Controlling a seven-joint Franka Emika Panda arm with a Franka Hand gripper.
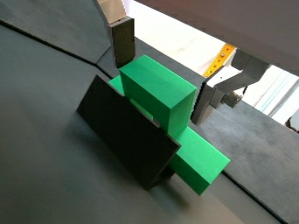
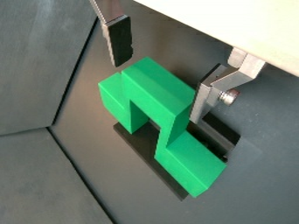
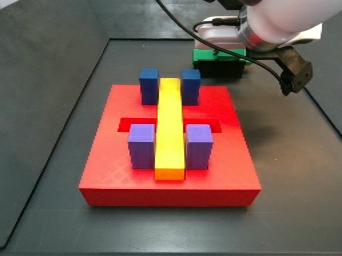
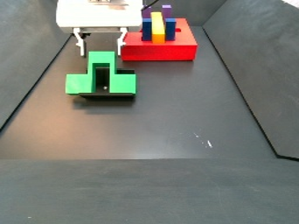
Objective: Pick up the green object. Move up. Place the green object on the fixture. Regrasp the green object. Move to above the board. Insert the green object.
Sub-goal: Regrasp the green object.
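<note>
The green object (image 2: 158,122) is shown resting on the fixture (image 1: 128,136), its raised middle limb lying between the fingers (image 2: 119,39) of the gripper (image 2: 163,66), whose jaws are held apart and untouching, astride its long width.

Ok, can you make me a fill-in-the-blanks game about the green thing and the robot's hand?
1. The green object rests on the black ____.
2. The hand has its fingers ____, one on each side of the green object's raised part.
3. On the red board, the long bar lying between the blue and purple blocks is ____.

Missing words: fixture; open; yellow
</note>
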